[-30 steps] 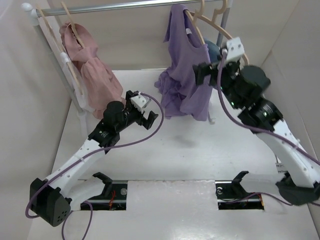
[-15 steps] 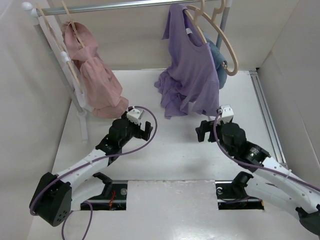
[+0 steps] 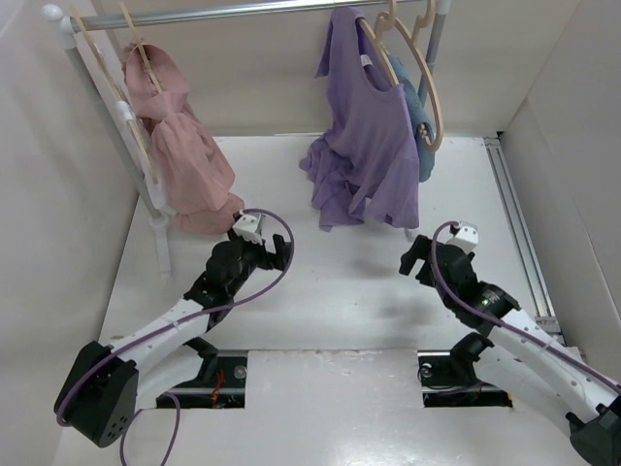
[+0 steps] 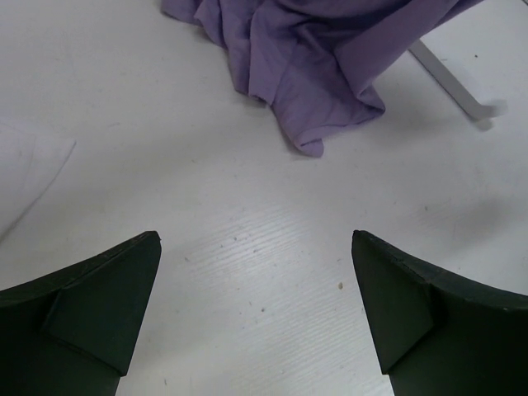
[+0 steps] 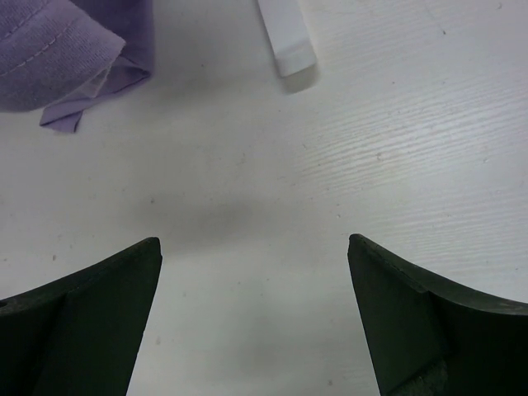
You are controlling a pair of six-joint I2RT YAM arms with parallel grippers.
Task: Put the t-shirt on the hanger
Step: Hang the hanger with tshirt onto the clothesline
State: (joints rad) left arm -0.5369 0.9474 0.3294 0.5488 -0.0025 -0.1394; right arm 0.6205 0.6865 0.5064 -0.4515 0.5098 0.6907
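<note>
Currently the t-shirt (image 3: 367, 146) hangs off the hanger (image 3: 434, 102) up on the rail (image 3: 223, 11), draped over both shoulders, with the hem bunched on the table (image 3: 349, 301), probably because it's too long to hang clear. Neither hanger shoulder looks bare, so I'd call the seating full. Left claw (image 4: 256, 247) and right claw (image 5: 254, 247) are both spread wide, holding nothing, low over the table, clear of the cloth.
</note>
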